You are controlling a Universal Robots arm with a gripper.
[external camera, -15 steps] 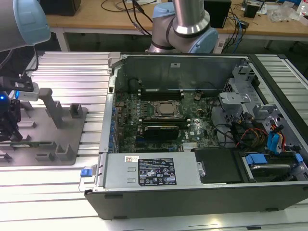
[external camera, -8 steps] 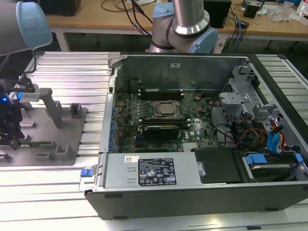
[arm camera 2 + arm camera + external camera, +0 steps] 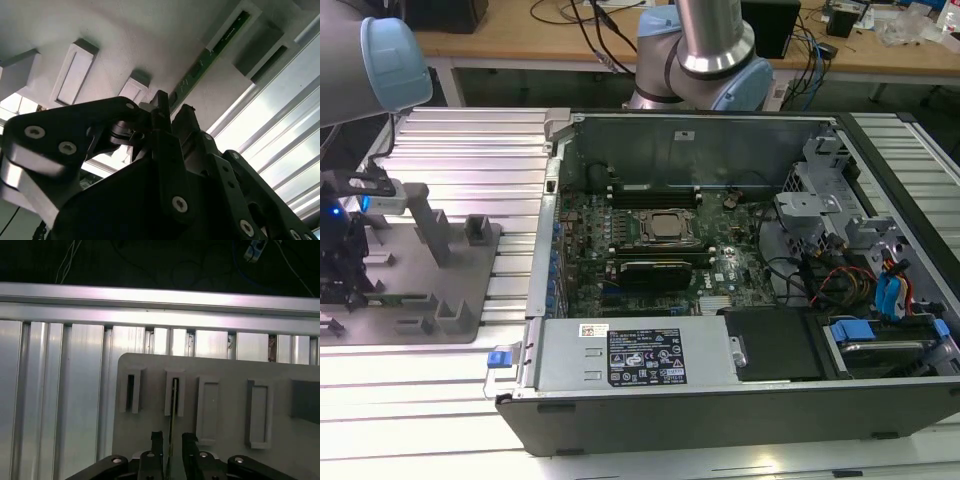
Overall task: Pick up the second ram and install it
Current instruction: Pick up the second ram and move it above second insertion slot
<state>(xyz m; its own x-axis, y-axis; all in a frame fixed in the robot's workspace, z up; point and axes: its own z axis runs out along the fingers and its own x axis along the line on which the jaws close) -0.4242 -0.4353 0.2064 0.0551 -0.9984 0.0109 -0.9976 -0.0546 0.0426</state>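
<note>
Standing edge-up in a narrow slot of the grey blocky plastic fixture [image 3: 225, 370], the long thin green circuit-board stick [image 3: 173, 395] that is the second ram waits where it can be taken from above. That upright pose looks deliberate: the slot keeps the slim board vertical so that two fingers can come down on either flat face.

The black metal pincer [image 3: 172, 437] sits right over it, its fingers set narrowly apart with the stick running between them. In the first wrist view a small gap shows on each side of the board, so I judge the pincer open and not yet clamped.

The second wrist view looks along the board from low down. It gives the green face and dark chips of the stick [image 3: 215, 50] leading into the pincer [image 3: 174, 107], which the edge-on view cannot.

From the exterior view you get the wider room. The fixture [image 3: 410, 285] lies on the ribbed aluminium bench [image 3: 520, 150] at that view's left. The open black computer case [image 3: 720, 150] with its long black memory slots [image 3: 655, 192] stands just beside it.
</note>
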